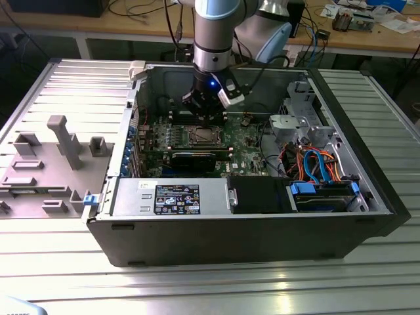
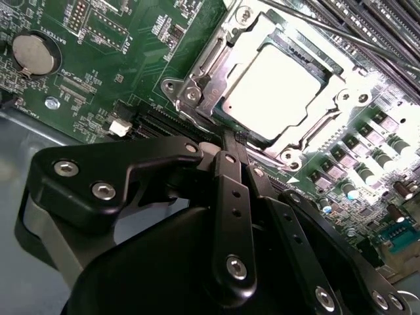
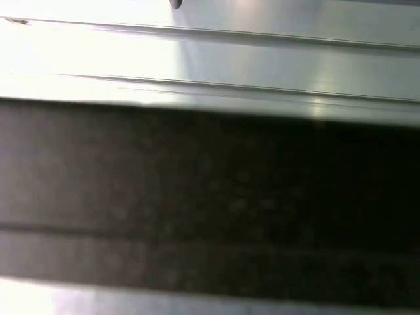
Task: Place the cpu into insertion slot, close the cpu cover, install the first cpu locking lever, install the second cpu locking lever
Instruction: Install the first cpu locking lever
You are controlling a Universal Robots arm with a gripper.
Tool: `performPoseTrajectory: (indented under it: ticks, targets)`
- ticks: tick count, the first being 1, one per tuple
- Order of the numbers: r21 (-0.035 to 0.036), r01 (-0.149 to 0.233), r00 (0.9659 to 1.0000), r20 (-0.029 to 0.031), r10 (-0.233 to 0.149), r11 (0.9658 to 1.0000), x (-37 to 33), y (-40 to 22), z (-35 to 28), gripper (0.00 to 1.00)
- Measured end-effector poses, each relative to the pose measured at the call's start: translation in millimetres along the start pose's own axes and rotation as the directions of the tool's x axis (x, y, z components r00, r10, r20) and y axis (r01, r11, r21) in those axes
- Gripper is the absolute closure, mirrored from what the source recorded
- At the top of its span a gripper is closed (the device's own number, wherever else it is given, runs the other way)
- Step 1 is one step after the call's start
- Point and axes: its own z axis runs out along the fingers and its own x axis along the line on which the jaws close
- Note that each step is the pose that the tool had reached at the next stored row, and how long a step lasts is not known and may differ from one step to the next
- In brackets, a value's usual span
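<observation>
An open computer case (image 1: 367, 190) lies on a ribbed metal table. The arm reaches down into it and my gripper (image 1: 209, 118) hangs just over the far edge of the insertion slot (image 1: 200, 136) on the green board. In the second wrist view the cpu (image 2: 275, 88) lies flat in the slot, its pale metal top bright. The cpu cover (image 2: 211, 98) lies down around it as a silver frame. My gripper (image 2: 228, 139) has its black fingers shut together, their tips at the socket's rim beside a bent wire lever end (image 2: 195, 123). Whether the tips touch it I cannot tell.
A coin battery (image 2: 31, 54) and small chips sit on the board beside the socket. A power supply (image 1: 170, 197) lines the case's near wall; a drive cage with blue and orange cables (image 1: 315, 164) fills the exterior view's right. A grey fixture tray (image 1: 46, 164) lies outside on the left.
</observation>
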Motion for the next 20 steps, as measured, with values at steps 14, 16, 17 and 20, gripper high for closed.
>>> performPoseTrajectory:
  ticks: [14, 16, 17, 20]
  targets:
    - [-0.0002, 0.000, 1.0000, -0.0011, 0.000, 1.0000, -16.4, 1.7, 1.6, 0.89]
    - [-0.0017, 0.000, 1.0000, 0.0001, 0.000, 1.0000, -16.7, 2.3, -0.4, 0.89]
    - [-0.0016, 0.000, 1.0000, 0.0000, 0.000, 1.0000, -16.6, 2.4, -2.9, 0.89]
    - [-0.0001, 0.000, 1.0000, -0.0005, 0.000, 1.0000, -16.3, 2.3, -10.0, 0.89]
